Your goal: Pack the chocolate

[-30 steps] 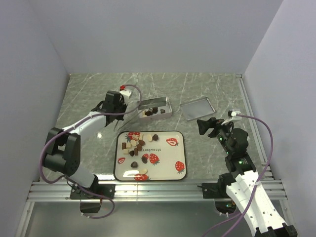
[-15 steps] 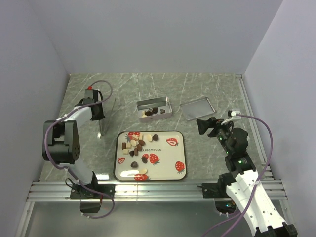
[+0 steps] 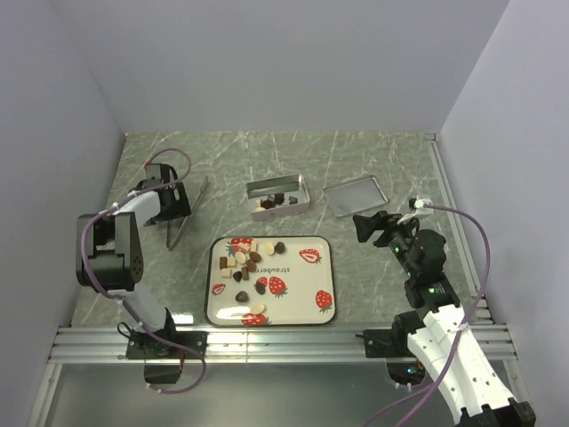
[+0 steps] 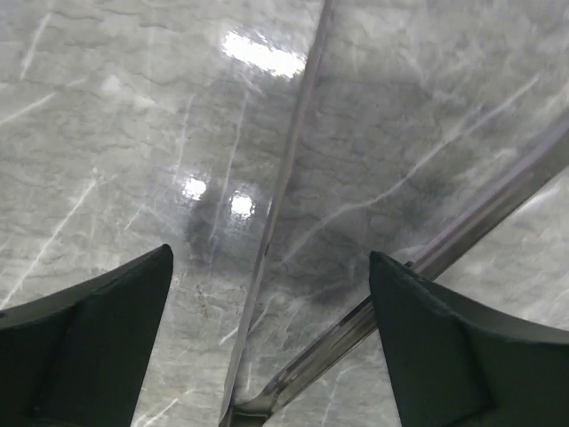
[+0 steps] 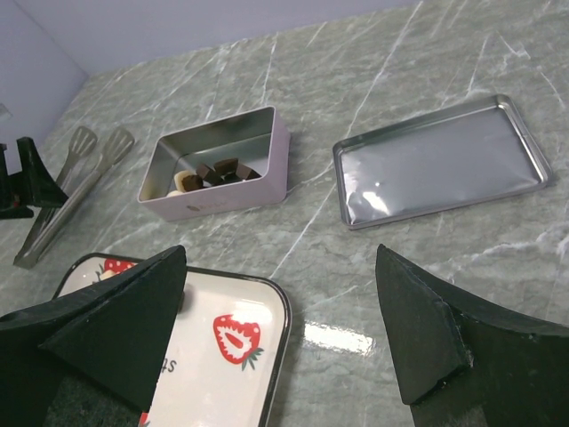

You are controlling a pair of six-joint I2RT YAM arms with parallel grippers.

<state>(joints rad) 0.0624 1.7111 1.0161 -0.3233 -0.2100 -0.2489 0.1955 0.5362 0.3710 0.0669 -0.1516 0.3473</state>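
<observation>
Several pieces of chocolate (image 3: 250, 259) lie on the left half of a strawberry-print tray (image 3: 299, 304). A few more pieces (image 3: 276, 199) (image 5: 217, 172) sit inside the open pink tin (image 3: 304, 189) (image 5: 233, 194) behind the tray. My left gripper (image 3: 167, 203) (image 4: 270, 256) is open at the far left, low over metal tongs (image 3: 188, 213) (image 4: 281, 178) that lie flat on the table between its fingers. Right of the tray, my right gripper (image 3: 372, 227) (image 5: 279, 256) hangs open and empty.
The tin's flat metal lid (image 3: 355, 194) (image 5: 440, 160) lies to the right of the tin. In the right wrist view the tongs (image 5: 69, 185) lie left of the tin and a tray corner (image 5: 267, 298) sits below the fingers. White walls close in the table.
My left arm swung from the tin to the far left carrying the tongs, then opened; the tongs now lie on the table. The right arm has not moved.
</observation>
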